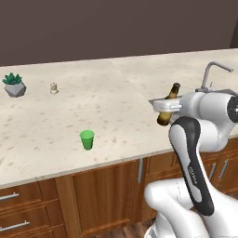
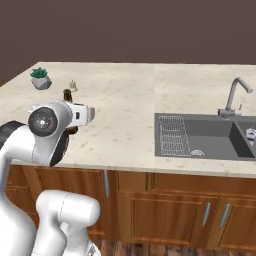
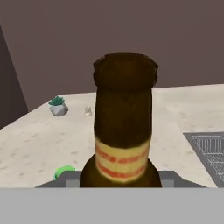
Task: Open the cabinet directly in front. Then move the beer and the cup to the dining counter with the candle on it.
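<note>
Bench [image 1: 116, 88]: a long beige speckled stone top over brown wooden cupboards and drawers is stretching across both base views; everything below is being placed relative to the sink set into it.
Sink [image 2: 210, 135]: a dark grey basin is sitting sunk into the bench, with a ribbed drainer on its near-left part and a bent metal tap [image 2: 235, 95] standing at its back edge.
Arm: the white arm is reaching over the bench just left of the sink, its wrist lying level.
Tool [image 1: 163, 106]: it is pinching the bottle by the body, its jaws partly spread around the glass; the fingers themselves are mostly being hidden by the bottle in the hand view.
Bottle [image 1: 168, 105]: the dark brown beer bottle with a pale, red-striped label is being held tilted just left of the sink, above the bench top and clear of it.
Plant [image 1: 14, 84]: a spiky green plant in a grey pot is standing far left of the sink, toward the back of the bench.
Cup [image 1: 87, 139]: the bright green cup is standing upright on the bench, well left of the sink and nearer the front edge.
Candle [image 1: 54, 88]: the tiny pale candle is sitting on the bench just beside the plant, on its sink-facing side, well apart from the cup.
</note>
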